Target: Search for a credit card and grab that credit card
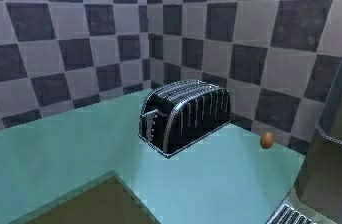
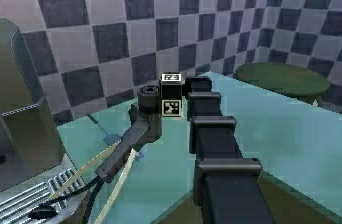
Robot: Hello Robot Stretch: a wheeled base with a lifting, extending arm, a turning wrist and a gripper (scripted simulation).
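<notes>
In the forward view, a black and chrome toaster [image 1: 184, 115] stands on the teal worktop [image 1: 69, 150] by the chequered wall. A small brown egg-like blob [image 1: 267, 140] lies to its right, near a grey appliance [image 1: 334, 150].

In the arm side view, the arm [image 2: 214, 140] reaches across the worktop. The pincer [image 2: 119, 160] angles toward the view's lower left. It is open and holds nothing. A dark green round thing [image 2: 284, 78] sits far off. The credit card is judged not yet found, so its bearing from the pincer cannot be told.
</notes>
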